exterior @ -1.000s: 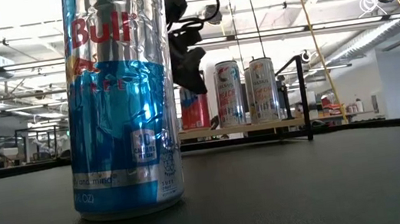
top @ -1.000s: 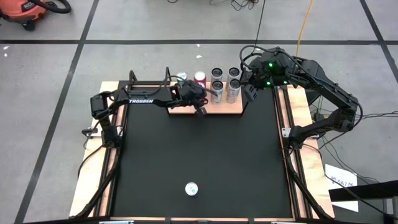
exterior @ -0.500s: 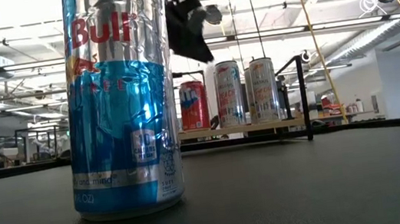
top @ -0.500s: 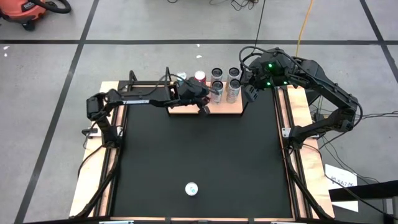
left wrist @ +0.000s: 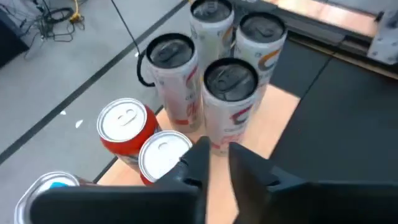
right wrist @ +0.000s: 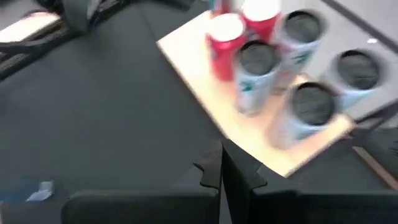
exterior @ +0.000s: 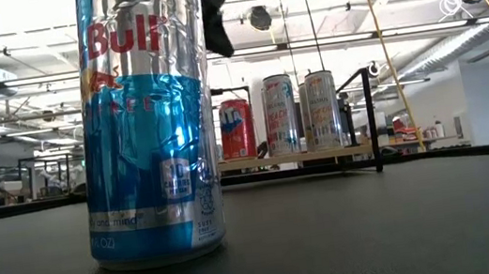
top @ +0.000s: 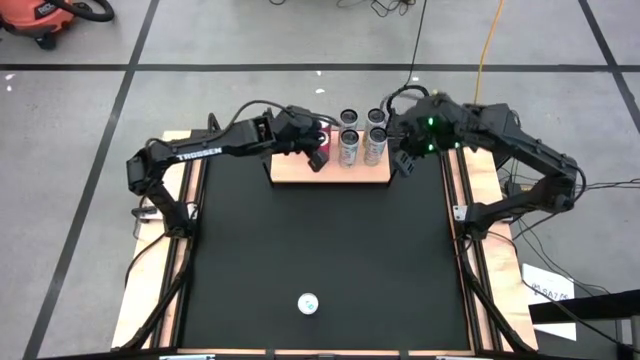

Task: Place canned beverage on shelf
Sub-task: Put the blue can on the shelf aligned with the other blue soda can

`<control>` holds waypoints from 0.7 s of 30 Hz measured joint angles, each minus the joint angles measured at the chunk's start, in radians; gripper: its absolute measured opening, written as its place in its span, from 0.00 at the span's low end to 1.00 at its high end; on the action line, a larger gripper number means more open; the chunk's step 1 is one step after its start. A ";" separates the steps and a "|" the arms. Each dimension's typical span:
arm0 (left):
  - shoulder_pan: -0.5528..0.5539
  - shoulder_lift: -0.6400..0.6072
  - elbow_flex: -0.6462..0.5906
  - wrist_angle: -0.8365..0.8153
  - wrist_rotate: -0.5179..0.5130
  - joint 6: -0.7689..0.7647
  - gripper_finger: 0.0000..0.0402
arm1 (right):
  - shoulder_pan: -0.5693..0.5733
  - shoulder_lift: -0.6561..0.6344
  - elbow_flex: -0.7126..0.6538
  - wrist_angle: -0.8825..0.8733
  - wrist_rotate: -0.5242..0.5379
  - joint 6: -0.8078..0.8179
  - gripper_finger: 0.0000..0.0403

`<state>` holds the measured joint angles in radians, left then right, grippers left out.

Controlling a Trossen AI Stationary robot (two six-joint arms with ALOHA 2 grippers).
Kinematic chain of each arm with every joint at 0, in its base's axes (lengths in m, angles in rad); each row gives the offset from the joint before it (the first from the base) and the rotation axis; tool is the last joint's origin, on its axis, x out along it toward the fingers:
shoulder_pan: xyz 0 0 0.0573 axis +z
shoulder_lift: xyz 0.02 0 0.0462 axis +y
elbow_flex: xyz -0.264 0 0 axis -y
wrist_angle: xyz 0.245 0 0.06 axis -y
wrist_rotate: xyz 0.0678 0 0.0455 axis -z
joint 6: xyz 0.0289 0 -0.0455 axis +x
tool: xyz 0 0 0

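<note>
High view: the table [top: 320, 240] carried the shelf [top: 350, 173] at its far edge, with seven cans grouped there and a blue can [top: 308, 302] alone near the front. Within the last second the left end effector [top: 316, 160] had lifted off the red can [top: 322, 146], leaving it standing on the shelf, apparently placed. Its fingers were nearly closed, empty, just above that can. The right end effector [top: 404, 166], fingers together, waited beside the shelf.
</note>
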<state>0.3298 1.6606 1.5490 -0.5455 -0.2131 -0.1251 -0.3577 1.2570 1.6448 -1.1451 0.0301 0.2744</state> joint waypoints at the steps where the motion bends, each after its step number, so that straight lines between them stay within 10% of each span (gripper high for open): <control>1: -0.009 -0.012 0.001 -0.021 0.001 -0.016 0.11 | 0.015 -0.020 -0.041 0.032 -0.006 0.015 0.00; 10: -0.203 -0.096 0.000 -0.197 -0.015 -0.212 0.04 | 0.158 -0.184 -0.442 0.494 -0.188 0.181 0.00; 21: -0.627 -0.107 -0.018 -0.279 -0.161 -0.669 0.13 | 0.444 -0.179 -0.635 0.736 -0.128 0.241 0.21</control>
<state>-0.2968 1.5532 1.5307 -0.8243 -0.3739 -0.7944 0.0860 1.0780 1.0094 -0.4089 -0.0979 0.5155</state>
